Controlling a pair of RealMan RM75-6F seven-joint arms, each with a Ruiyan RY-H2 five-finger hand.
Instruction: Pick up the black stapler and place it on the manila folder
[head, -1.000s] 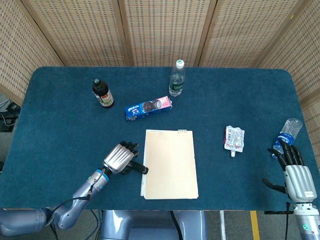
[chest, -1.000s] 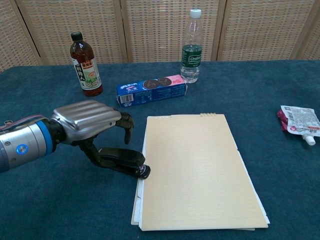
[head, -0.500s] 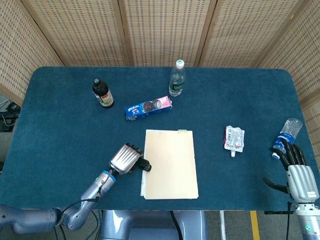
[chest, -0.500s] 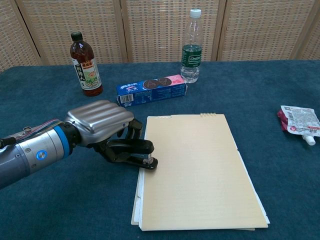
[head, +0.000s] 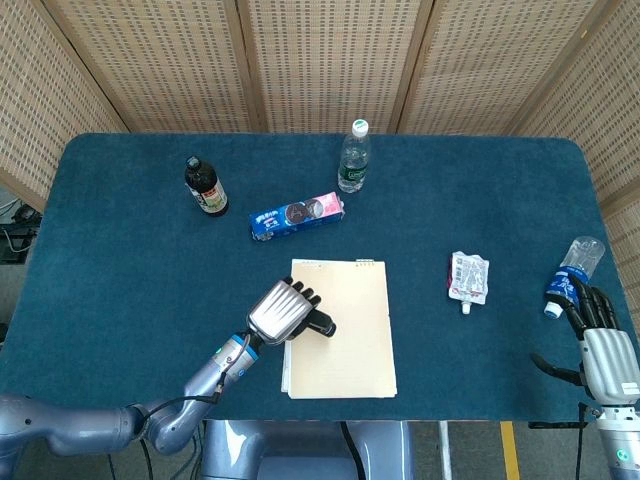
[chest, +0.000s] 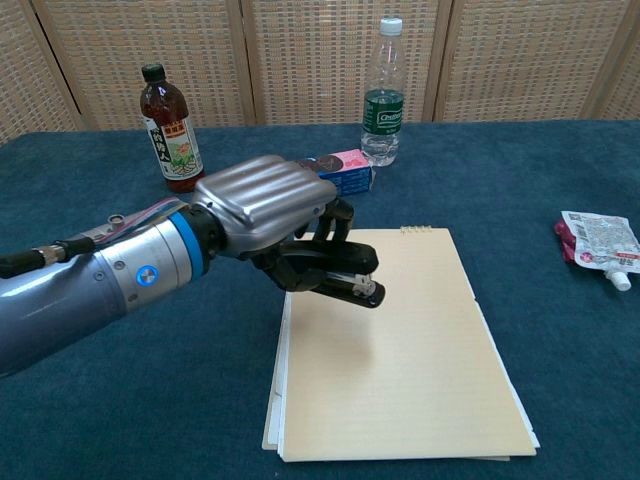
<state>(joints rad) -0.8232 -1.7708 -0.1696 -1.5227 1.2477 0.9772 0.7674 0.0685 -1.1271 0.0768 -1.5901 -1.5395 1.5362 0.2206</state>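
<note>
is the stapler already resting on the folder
No, the left hand holds the black stapler in the air above the manila folder, with its shadow visible on the folder below.

Little can be read here. The clear water bottle (chest: 382, 92) has a green label with pale lettering, too small to make out. The dark sauce bottle (chest: 171, 131) carries a white label with dark characters that look Chinese but are not legible. The blue and pink cookie pack (head: 297, 215) shows white brand lettering in the head view, blurred beyond reading. The white and red pouch (chest: 600, 245) bears fine print, also illegible.
</note>
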